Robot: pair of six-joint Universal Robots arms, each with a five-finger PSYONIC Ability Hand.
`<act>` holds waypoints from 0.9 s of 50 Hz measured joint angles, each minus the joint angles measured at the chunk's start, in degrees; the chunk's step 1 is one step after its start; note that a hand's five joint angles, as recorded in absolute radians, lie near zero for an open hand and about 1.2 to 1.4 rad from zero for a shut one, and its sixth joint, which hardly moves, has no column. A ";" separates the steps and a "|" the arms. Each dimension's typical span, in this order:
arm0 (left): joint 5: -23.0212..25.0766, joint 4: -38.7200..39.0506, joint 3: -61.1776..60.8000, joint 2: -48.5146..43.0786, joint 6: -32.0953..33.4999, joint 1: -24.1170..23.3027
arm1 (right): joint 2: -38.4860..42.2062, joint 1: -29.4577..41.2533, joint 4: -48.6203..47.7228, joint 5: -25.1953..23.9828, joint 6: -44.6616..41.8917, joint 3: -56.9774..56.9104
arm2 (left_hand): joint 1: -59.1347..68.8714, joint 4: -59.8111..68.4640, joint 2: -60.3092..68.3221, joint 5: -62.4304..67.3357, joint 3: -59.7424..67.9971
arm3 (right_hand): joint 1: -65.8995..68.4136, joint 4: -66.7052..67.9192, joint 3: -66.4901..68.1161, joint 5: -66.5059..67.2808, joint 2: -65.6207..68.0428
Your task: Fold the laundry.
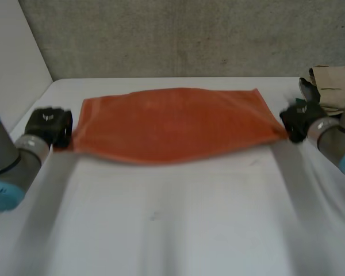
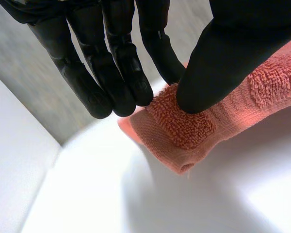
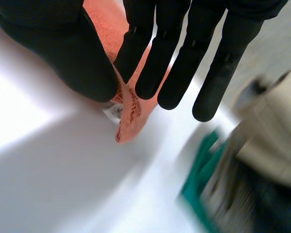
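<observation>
An orange towel (image 1: 172, 123) hangs stretched between my two hands above the white table (image 1: 172, 224), folded double and sagging a little in the middle. My left hand (image 1: 50, 126) pinches its left corner (image 2: 179, 131) between thumb and a finger. My right hand (image 1: 301, 118) pinches the right corner (image 3: 126, 109) the same way, thumb against a finger, the other fingers straight. A small white label (image 3: 112, 112) shows at that corner.
A pile of other laundry, beige (image 1: 332, 86) with green and dark pieces (image 3: 203, 170), lies at the table's far right, close behind my right hand. A grey wall runs along the table's back edge.
</observation>
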 measured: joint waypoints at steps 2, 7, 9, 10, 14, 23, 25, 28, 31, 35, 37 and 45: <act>0.97 -2.87 -4.94 3.60 3.04 0.79 | -2.27 -0.84 5.14 0.29 -2.65 3.54 | 0.00 0.00 0.00 0.00 0.00 | 0.00 -0.01 0.00 0.00 0.00; 4.95 -13.96 -14.54 14.12 10.50 3.84 | -9.77 -4.12 18.57 0.68 -11.28 12.02 | 0.00 0.00 0.00 0.00 0.00 | 0.00 -0.01 0.00 0.00 0.00; 6.95 -19.34 -17.23 18.28 13.57 5.52 | -12.90 -5.69 23.32 0.51 -15.58 15.15 | 0.00 0.00 0.00 0.00 0.00 | 0.00 0.00 0.00 0.00 0.00; 8.10 -22.35 -18.50 20.42 15.26 6.47 | -14.52 -6.55 25.59 0.32 -18.02 16.75 | 0.00 0.00 0.00 0.00 0.00 | 0.00 -0.01 0.00 0.00 0.00; 12.78 -33.13 -21.57 26.56 21.88 9.79 | -19.38 -9.26 30.50 -0.90 -26.86 21.50 | 0.00 0.00 0.00 0.00 0.00 | 0.00 0.00 0.02 0.00 0.00; 10.15 -32.25 -10.79 18.83 21.64 7.05 | -15.43 -8.23 15.70 -2.16 -22.52 17.06 | 0.00 0.00 0.00 0.00 0.00 | 0.00 0.00 0.04 0.00 0.00; 8.20 -30.32 -6.54 15.79 19.01 5.38 | -13.37 -7.32 11.00 -2.55 -20.03 15.01 | 0.00 0.01 0.00 0.00 0.00 | 0.00 0.00 0.04 0.00 0.00; 4.45 -26.67 2.35 9.39 13.26 2.13 | -9.23 -5.52 2.58 -3.15 -15.82 11.12 | 0.00 0.00 0.00 0.00 0.00 | 0.00 0.00 0.04 0.00 0.00; 1.79 -24.30 9.41 4.17 9.32 -0.14 | -5.95 -4.20 -3.37 -3.31 -13.35 8.08 | 0.00 0.01 0.00 0.00 0.00 | 0.00 0.00 0.04 0.00 0.00; -1.78 -22.01 19.74 -3.58 5.94 -2.82 | -0.68 -2.35 -11.34 -3.16 -10.82 3.15 | 0.00 0.01 0.00 0.00 0.00 | 0.00 0.00 0.05 0.00 0.00; -3.62 -21.50 25.57 -8.01 5.52 -3.99 | 2.30 -1.46 -14.59 -2.90 -10.17 0.18 | 0.00 0.01 0.00 0.00 0.00 | 0.00 0.00 0.05 0.00 0.00; -9.29 -22.38 44.78 -22.81 8.81 -6.60 | 14.94 0.94 -18.96 0.01 -9.90 -15.38 | 0.00 0.01 0.00 0.00 0.00 | 0.00 0.00 0.05 0.00 0.00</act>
